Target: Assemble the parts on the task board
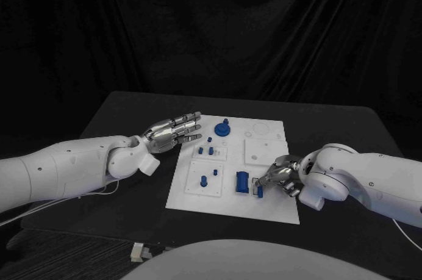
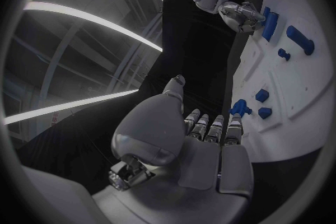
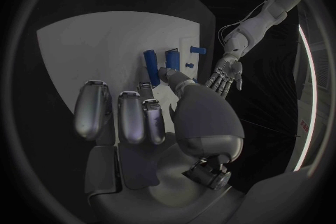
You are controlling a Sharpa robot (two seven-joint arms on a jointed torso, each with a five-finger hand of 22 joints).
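Right hand (image 1: 280,175) over task board's (image 1: 264,208) near right edge, fingers pinching small blue part (image 1: 260,191) | left hand (image 1: 172,133) hovers beside board's left edge, fingers spread, empty | black tabletop (image 1: 114,112)

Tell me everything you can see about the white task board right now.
The task board is a flat white rectangular plate, plastic by the look of it, lying on the black table between the two arms. Its surface carries raised square panels and faint round outlines. Small blue parts stand or lie on it: a round piece near the far edge, small pegs in the middle, taller blocks toward the near side. The right hand is over its right edge beside the blocks; contact is unclear. The left hand hovers open by its left far corner.
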